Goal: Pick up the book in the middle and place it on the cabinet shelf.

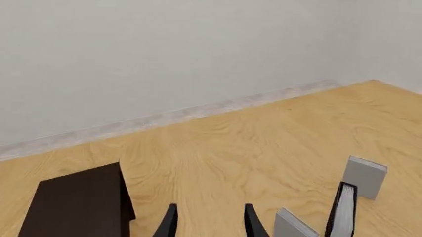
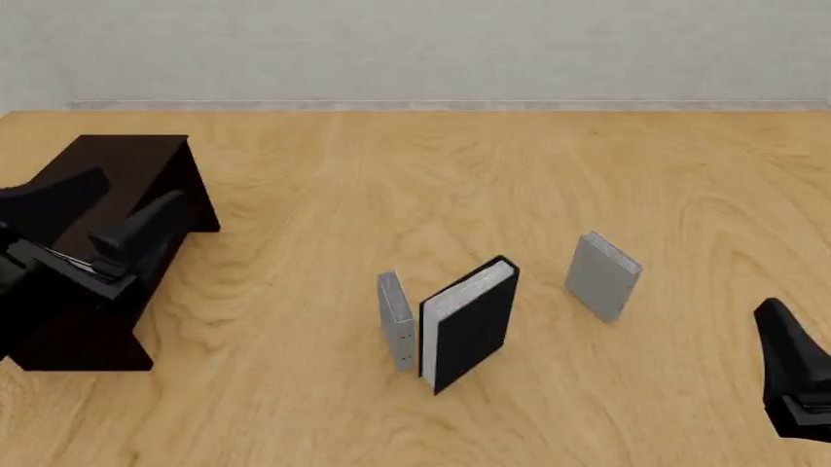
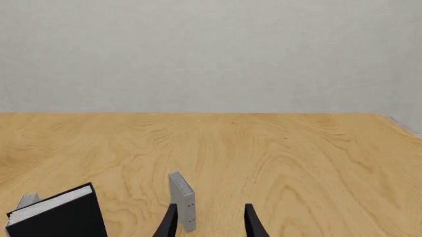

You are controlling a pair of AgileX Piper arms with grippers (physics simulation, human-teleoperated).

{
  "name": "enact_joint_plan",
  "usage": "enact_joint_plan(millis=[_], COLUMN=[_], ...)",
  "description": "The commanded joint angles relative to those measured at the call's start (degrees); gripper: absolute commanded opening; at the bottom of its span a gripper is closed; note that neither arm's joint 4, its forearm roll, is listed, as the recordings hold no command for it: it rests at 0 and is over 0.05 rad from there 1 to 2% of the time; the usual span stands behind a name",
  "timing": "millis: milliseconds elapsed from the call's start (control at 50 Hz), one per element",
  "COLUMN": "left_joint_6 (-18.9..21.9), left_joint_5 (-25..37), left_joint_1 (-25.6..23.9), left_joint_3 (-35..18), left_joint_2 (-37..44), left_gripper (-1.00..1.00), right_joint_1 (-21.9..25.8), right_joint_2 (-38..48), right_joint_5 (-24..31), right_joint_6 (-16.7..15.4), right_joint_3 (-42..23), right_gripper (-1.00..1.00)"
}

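The book (image 2: 470, 326), thick with black covers and white page edges, stands upright at the table's middle. It also shows in the left wrist view (image 1: 343, 210) and the right wrist view (image 3: 63, 215). The cabinet shelf (image 2: 124, 170) is the flat top of a dark, low cabinet at the far left, also in the left wrist view (image 1: 76, 202). My left gripper (image 2: 140, 185) is open and empty over the cabinet's near part (image 1: 209, 219). My right gripper (image 2: 779, 326) is open and empty at the front right, well apart from the book (image 3: 209, 217).
A thin grey book (image 2: 397, 319) stands close to the left of the black book. Another grey book (image 2: 604, 275) stands apart to its right, nearest my right gripper (image 3: 183, 197). A pale wall (image 2: 415, 49) runs along the table's far edge.
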Motion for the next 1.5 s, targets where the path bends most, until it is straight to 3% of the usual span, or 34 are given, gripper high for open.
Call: enact_joint_plan(millis=[20,200,280,400,420,500,800,960,1040,1340,1500], left_joint_6=[0.04,1.17,3.28,1.68,3.76,4.42,2.6,4.09,2.99,2.12,0.45], left_joint_5=[2.58,6.95,5.9,6.74,6.56,7.09,11.54,12.9,14.2,17.49,16.73], left_joint_1=[-1.62,-4.96,-4.72,-5.37,-5.24,-6.53,-12.94,-13.44,-14.22,-17.6,-21.01], left_joint_3=[-8.46,-15.92,-16.9,-18.61,-19.04,-21.06,-27.48,-30.95,-32.67,-35.05,-33.83], left_joint_2=[7.23,14.91,16.82,19.36,20.43,21.68,26.62,29.24,30.24,31.84,32.17], left_gripper=[1.0,1.0,1.0,1.0,1.0,1.0,1.0,1.0,1.0,1.0,1.0], right_joint_1=[0.0,0.0,0.0,0.0,0.0,-0.01,0.0,-0.01,-0.01,-0.01,-0.01], right_joint_2=[-0.2,-0.1,-0.05,-0.11,-0.13,-0.16,-0.16,-0.17,-0.17,-0.16,-0.18], right_joint_5=[0.25,0.01,-0.03,0.11,0.14,0.14,0.14,0.14,0.14,0.14,0.13], right_joint_6=[-0.01,-0.01,-0.01,-0.01,-0.01,-0.03,-0.01,0.0,-0.01,-0.01,0.0], right_joint_3=[-0.06,0.08,0.08,0.01,0.0,0.04,0.04,0.04,0.04,0.04,0.04], right_gripper=[1.0,1.0,1.0,1.0,1.0,1.0,1.0,1.0,1.0,1.0,1.0])
